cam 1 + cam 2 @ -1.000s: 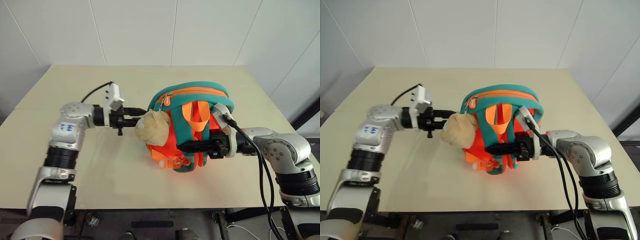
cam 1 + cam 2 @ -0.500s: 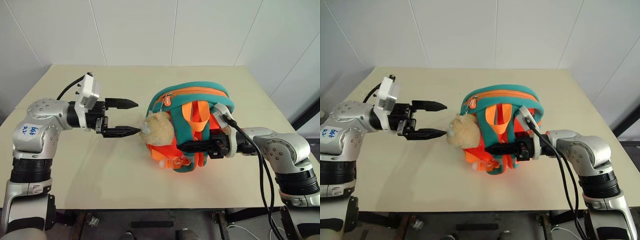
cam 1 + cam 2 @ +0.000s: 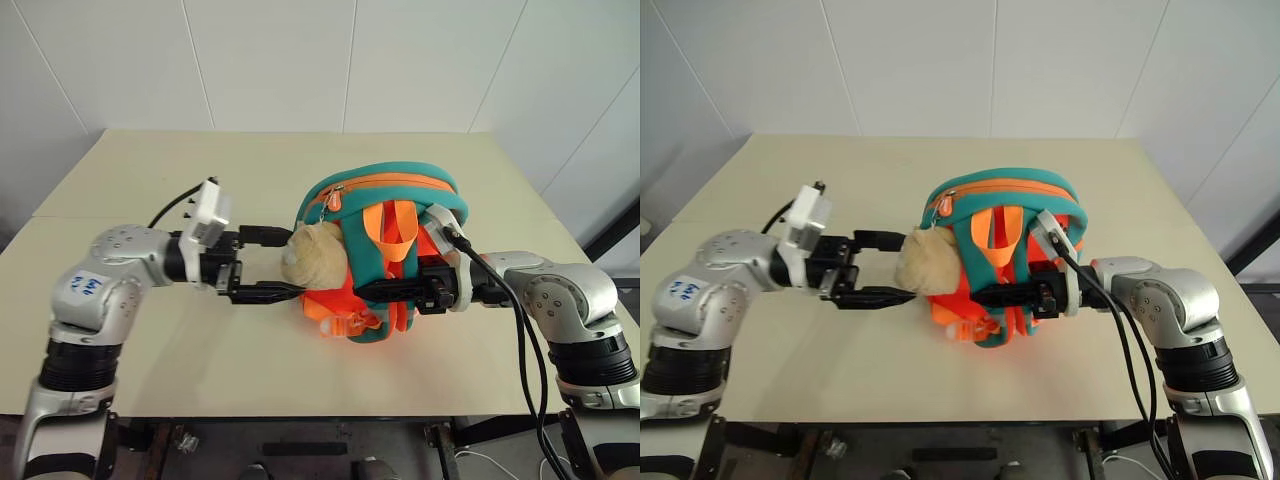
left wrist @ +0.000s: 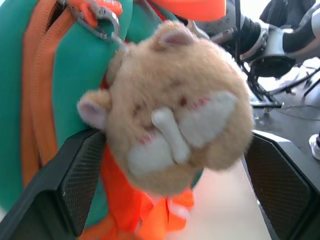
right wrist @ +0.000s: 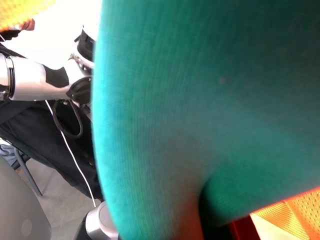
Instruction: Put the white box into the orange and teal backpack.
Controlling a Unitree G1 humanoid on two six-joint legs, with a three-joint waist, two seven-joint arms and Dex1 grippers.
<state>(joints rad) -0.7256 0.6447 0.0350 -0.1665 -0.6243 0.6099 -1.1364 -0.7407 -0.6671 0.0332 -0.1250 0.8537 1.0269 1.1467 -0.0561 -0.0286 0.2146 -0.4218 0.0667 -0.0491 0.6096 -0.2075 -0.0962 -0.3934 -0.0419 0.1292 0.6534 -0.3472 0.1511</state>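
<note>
Fuzzy round plush toy [image 4: 175, 115] (beige) btwn ribbed pads [image 4: 82, 182].

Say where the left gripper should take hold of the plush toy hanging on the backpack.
Grip the plush toy across its round body, coming level from the robot's left: the open left gripper already straddles it, one finger on each side.

A robot test lab is showing here: a bare beige surface [image 3: 300, 380] is standing against plain white panelled walls [image 3: 270, 60], with cables [image 3: 525, 350] trailing along the arm.
</note>
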